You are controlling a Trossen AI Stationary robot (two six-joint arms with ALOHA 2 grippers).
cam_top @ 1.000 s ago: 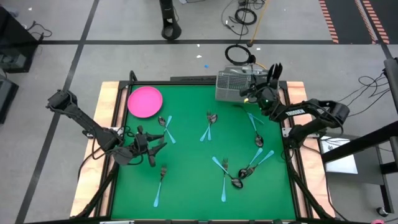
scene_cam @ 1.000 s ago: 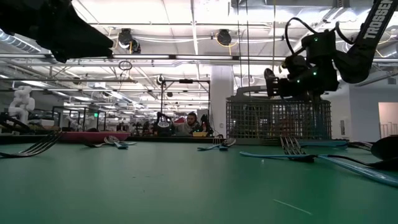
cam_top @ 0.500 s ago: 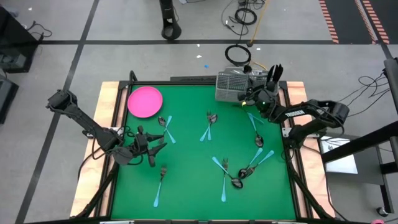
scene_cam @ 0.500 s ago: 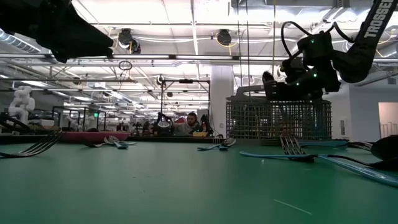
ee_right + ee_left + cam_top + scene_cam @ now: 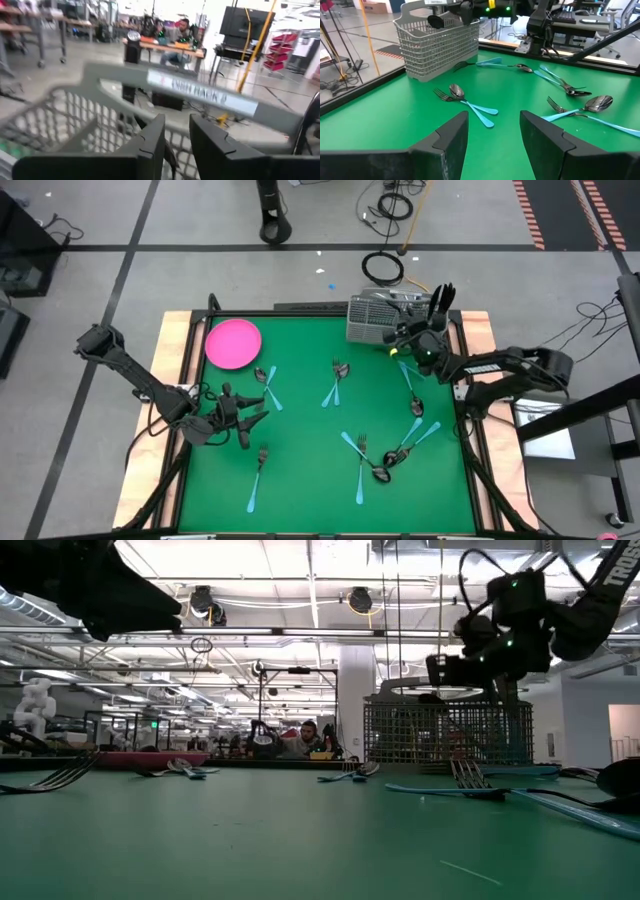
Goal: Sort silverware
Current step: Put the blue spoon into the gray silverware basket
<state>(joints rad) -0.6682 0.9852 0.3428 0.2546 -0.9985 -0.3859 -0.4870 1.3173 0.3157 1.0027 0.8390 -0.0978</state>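
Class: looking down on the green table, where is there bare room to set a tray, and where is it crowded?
Bare green mat runs down the middle, between the blue-handled fork near the left gripper and the fork-and-spoon cluster. Another patch lies between the round pink plate and the grey mesh caddy. The right side is crowded.

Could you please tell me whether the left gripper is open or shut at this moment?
Open. In its wrist view the left gripper shows a clear gap between its two fingers, with bare green table between them and nothing held.

Table: green, seen level from its surface.
Caddy: wire-mesh, upright at the far right.
Right claw: above the caddy, dark, green lights.
Fork: lying before the caddy.
Person: seated far behind.
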